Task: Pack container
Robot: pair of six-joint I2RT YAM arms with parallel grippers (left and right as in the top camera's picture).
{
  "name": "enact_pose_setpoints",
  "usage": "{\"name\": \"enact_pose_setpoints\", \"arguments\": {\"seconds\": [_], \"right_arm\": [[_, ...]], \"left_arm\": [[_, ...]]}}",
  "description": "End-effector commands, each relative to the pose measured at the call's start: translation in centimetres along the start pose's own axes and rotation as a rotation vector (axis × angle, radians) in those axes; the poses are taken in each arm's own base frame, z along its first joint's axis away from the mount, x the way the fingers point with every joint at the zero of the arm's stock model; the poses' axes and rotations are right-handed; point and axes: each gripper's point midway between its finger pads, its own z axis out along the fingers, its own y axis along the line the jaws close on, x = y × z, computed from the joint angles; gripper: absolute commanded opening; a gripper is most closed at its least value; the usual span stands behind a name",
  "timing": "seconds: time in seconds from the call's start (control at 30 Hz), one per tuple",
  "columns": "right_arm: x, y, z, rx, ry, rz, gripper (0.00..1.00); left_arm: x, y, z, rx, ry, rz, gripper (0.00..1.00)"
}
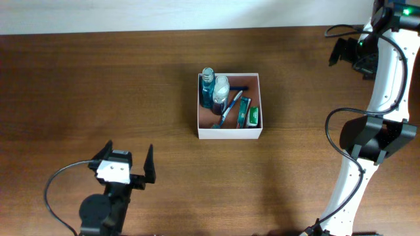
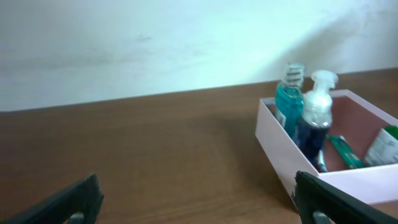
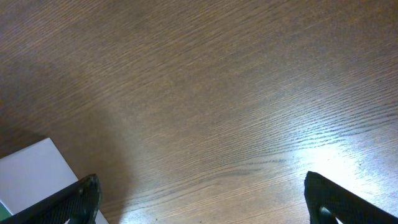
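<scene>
The container (image 1: 230,133), a square white-walled box with a reddish-brown inside, stands mid-table. It holds a teal bottle (image 1: 207,88), a dark spray bottle (image 1: 220,92), a blue razor (image 1: 230,108), a green tube (image 1: 243,111) and a green soap packet (image 1: 253,116). In the left wrist view the container (image 2: 280,146) is at the right with both bottles upright in it. My left gripper (image 1: 126,159) is open and empty, near the front left. My right gripper (image 1: 348,52) is open and empty at the far right; its view shows a corner of the container (image 3: 31,171).
The brown wooden table (image 1: 98,92) spreads around the box. A pale wall (image 2: 155,43) runs behind the table's far edge. The right arm (image 1: 371,137) and its cables stand along the right side.
</scene>
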Motion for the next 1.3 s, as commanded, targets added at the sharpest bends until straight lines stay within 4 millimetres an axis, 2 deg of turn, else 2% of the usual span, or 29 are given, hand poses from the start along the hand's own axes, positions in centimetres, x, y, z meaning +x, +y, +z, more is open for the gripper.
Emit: {"name": "enact_pose_setpoints", "arguments": {"seconds": [0.0,0.47,0.6,1.0,1.27], "right_arm": [[0.1,-0.1,-0.7,0.011,-0.009,-0.008,0.98],[0.2,-0.1,-0.7,0.011,-0.009,-0.008,0.98],[0.1,-0.1,-0.7,0.011,-0.009,-0.008,0.98],[0.1,-0.1,-0.7,0.011,-0.009,-0.008,0.98],[0.2,-0.1,-0.7,0.011,-0.009,-0.008,0.98]], "left_arm": [[0.2,0.4,-0.5,-0.014,-0.041,0.025,0.99],[3.5,0.9,0.0,-0.043,-0.074,0.025,0.99],[5.1,1.1,0.4,-0.052,-0.049,0.021,0.99],[5.1,2.3,0.3,-0.099,-0.049,0.017,0.99],[5.1,2.3,0.3,-0.100,-0.049,0.017,0.99]]}}
